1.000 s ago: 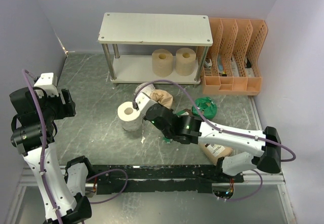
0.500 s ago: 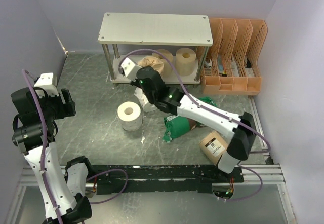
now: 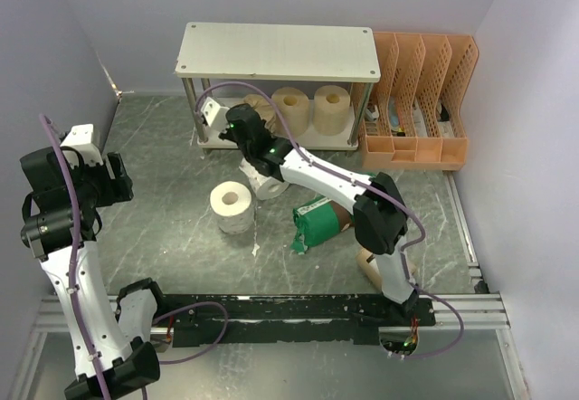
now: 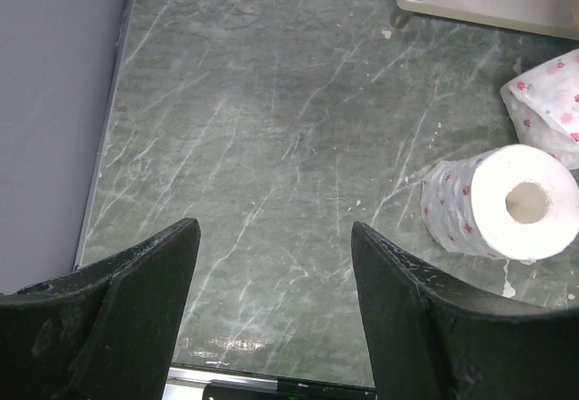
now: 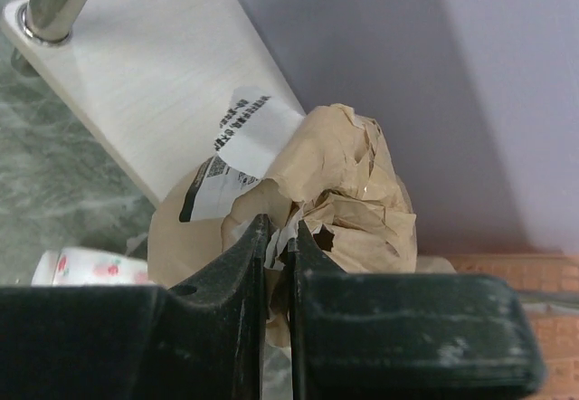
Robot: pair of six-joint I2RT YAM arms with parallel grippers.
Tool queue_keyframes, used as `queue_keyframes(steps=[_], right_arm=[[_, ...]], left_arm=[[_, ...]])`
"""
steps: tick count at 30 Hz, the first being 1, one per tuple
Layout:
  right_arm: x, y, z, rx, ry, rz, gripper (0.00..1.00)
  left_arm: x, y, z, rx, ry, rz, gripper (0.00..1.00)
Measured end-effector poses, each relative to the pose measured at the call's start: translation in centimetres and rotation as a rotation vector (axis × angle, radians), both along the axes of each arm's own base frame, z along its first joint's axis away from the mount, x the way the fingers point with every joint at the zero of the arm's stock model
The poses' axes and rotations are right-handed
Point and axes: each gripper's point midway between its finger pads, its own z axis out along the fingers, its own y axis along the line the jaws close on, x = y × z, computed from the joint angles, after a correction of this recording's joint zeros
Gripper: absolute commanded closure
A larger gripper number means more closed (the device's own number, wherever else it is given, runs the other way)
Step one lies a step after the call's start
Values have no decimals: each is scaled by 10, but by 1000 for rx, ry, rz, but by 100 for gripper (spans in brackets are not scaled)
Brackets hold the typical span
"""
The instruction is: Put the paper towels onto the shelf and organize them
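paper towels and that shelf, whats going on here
The right hand is shut on the crumpled top of a tan labelled roll, holding it at the lower tier of the shelf, left of two tan rolls that stand there. The left hand hangs open over the table at the left, holding nothing. Two white rolls and a green roll are on the table.

You have the two-tier shelf with off-white boards and thin silver legs (image 3: pixel 276 52) at the back. On its lower board two bare rolls stand upright side by side, the left tan roll (image 3: pixel 291 110) and the right tan roll (image 3: pixel 331 109). Left of them, the roll in crumpled brown paper with a printed label (image 5: pixel 348 192) is pinched by the right hand (image 5: pixel 280 237) over the same board. On the worktop (image 3: pixel 163 147) in front, the white roll with small pink flowers (image 3: pixel 233 207) stands upright. The second flowered white roll (image 4: pixel 547 101) is just beside it, toward the shelf. The roll in green plastic (image 3: pixel 317 223) lies on its side.
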Motion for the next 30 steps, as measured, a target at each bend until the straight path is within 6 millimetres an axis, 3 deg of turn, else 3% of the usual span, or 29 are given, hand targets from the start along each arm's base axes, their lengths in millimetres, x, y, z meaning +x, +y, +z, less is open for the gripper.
queue_keyframes(steps=[8,13,18,21,23,26,28,30], right_arm=[[42,13,-7,46,-35,13,100],[73,4,-29,63,-16,-1,98],[95,-10,-48,68,-15,-35,31],[99,-16,-49,86,-27,-60,1],[94,-18,-48,101,-22,-60,0],[66,-25,-45,117,11,-45,0],[36,-29,-29,147,22,-29,0],[0,-28,4,209,-3,-5,0]], left_arm=[[1,10,3,29,5,41,21],[1,17,8,53,0,73,21],[4,22,16,72,-16,93,21],[4,25,14,76,-9,104,21],[5,26,14,76,-5,107,21],[5,26,14,75,-5,107,21],[5,25,14,73,-6,101,20],[6,21,14,66,-9,77,18]])
